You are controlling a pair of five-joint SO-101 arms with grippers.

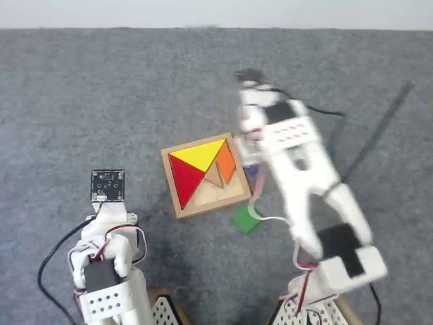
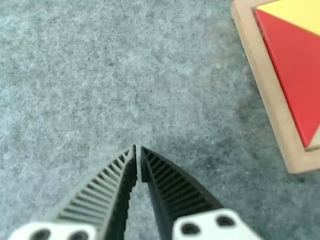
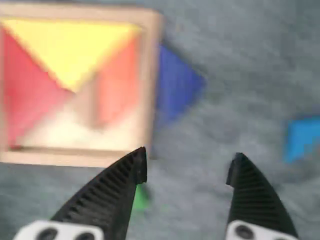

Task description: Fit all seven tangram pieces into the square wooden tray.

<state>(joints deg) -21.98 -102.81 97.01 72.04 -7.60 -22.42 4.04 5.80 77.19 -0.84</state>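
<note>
Right gripper (image 3: 190,160): jaws spread, empty, over the grey mat (image 1: 101,88) by the tray (image 1: 223,194). Left gripper (image 2: 138,150): closed, empty. The tray holds the red (image 1: 184,177), yellow (image 1: 199,154) and orange (image 1: 226,162) pieces. The blue piece (image 3: 175,85) lies just beside the tray, the green piece (image 1: 245,219) near it. Judged light, rigid, thin and smooth: pinch across opposite edges.

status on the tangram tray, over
Left hand shut, clear of tray. Right hand open, by tray edge. Yellow, red, orange in; green, blue, light blue out. Nothing blocking.
</note>
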